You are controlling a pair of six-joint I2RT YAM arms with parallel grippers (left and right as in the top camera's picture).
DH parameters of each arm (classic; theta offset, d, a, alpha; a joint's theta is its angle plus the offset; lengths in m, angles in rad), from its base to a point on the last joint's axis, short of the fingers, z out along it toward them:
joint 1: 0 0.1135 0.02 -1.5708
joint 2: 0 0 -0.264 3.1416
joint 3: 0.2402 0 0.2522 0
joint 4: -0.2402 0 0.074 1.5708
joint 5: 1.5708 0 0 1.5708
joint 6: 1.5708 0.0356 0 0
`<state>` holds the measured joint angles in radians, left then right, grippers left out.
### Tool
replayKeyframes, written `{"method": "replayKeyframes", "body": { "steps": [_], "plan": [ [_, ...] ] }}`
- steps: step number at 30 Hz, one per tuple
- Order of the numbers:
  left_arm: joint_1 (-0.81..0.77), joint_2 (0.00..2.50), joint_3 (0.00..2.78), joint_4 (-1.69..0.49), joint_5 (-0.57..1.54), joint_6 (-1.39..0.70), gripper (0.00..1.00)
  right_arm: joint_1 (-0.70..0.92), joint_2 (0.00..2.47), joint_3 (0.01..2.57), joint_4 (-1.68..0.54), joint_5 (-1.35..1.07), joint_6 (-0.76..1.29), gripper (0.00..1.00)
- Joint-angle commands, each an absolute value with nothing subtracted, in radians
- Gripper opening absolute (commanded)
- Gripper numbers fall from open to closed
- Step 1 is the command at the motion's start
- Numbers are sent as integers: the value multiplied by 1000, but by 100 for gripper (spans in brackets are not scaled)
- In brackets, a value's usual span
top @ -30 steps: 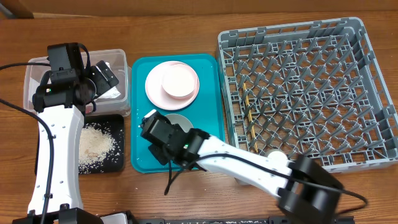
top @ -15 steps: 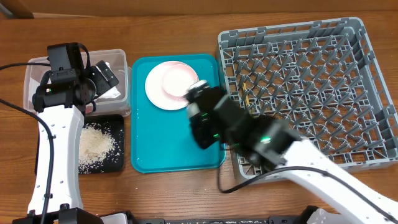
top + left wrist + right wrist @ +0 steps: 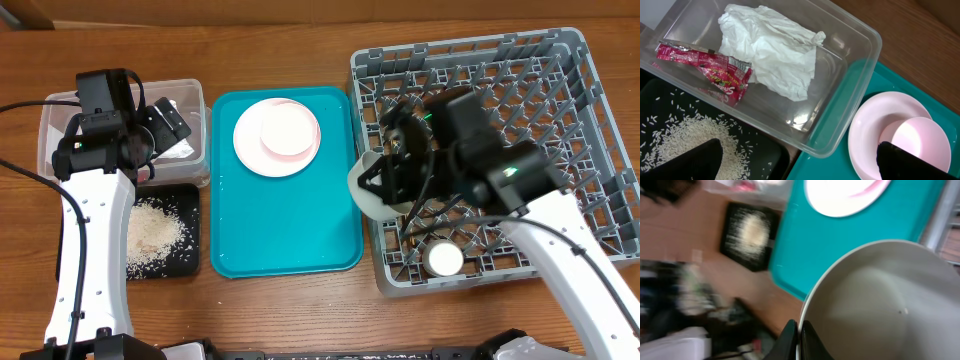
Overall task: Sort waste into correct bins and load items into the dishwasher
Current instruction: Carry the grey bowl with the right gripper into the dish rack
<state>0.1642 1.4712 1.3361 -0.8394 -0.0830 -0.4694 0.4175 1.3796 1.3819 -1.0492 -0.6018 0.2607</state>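
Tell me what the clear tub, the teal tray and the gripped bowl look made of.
Clear tub: probably glossy transparent plastic; see-through walls with highlights. Teal tray: likely moulded plastic; smooth, even colour, rounded rim. Bowl: pale grey, smooth, matte; ceramic or melamine, cannot tell.

The tub (image 3: 856, 75) is clear glossy plastic, the napkin (image 3: 772, 50) crumpled paper.

Surface: warm brown wood-grain counter (image 3: 290, 45) fills the overhead view | Light: soft, even | Beyond the counter's edge: dark, blurred clutter (image 3: 700, 315), indistinct
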Motion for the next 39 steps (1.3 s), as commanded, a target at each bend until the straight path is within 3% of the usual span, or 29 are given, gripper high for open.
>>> {"method": "replayKeyframes", "body": {
  "steps": [1,14,25,34,39],
  "plan": [
    [163,1468,1357,-838,-85,-479,100,317,1369,1393,-1020,-925,253,4],
    [163,1468,1357,-838,-85,-479,100,67,1370,1256,-992,-1034,173,4],
    [163,1468,1357,-838,-85,-479,100,-122,1393,979,-779,-1114,167,4],
    [163,1468,1357,-838,-85,-479,100,-206,1475,942,-767,-1156,155,4],
    [163,1468,1357,-838,-85,-479,100,-239,1498,942,-746,-1425,156,4]
  ]
}}
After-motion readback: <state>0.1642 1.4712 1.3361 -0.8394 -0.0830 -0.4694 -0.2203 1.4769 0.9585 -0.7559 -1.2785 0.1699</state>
